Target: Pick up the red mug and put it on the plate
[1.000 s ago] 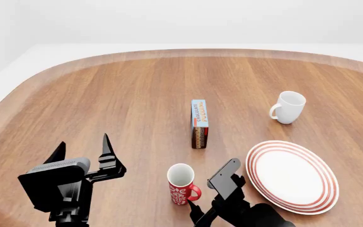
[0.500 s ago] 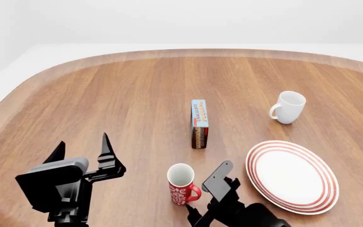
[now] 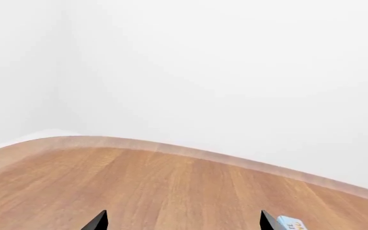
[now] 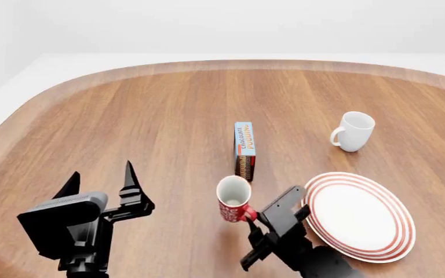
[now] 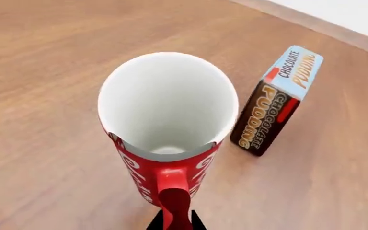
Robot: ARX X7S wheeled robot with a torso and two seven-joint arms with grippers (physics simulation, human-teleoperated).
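Observation:
The red mug [image 4: 233, 200] with a white pattern and white inside hangs above the table, held by its red loop handle. My right gripper [image 4: 255, 219] is shut on that handle; in the right wrist view the mug [image 5: 166, 139] fills the middle and the gripper [image 5: 175, 224] pinches the handle. The plate [image 4: 358, 215], white with red rings, lies on the table just right of the mug. My left gripper [image 4: 102, 186] is open and empty at the front left; only its fingertips [image 3: 98, 221] show in the left wrist view.
A chocolate pudding box [image 4: 244, 150] stands just behind the mug and also shows in the right wrist view [image 5: 276, 99]. A plain white mug [image 4: 353, 131] stands at the back right. The round wooden table [image 4: 168, 116] fills the view.
My right gripper has closed on the red mug's handle and lifted the mug up and slightly right, toward the pudding box. The left arm has not moved.

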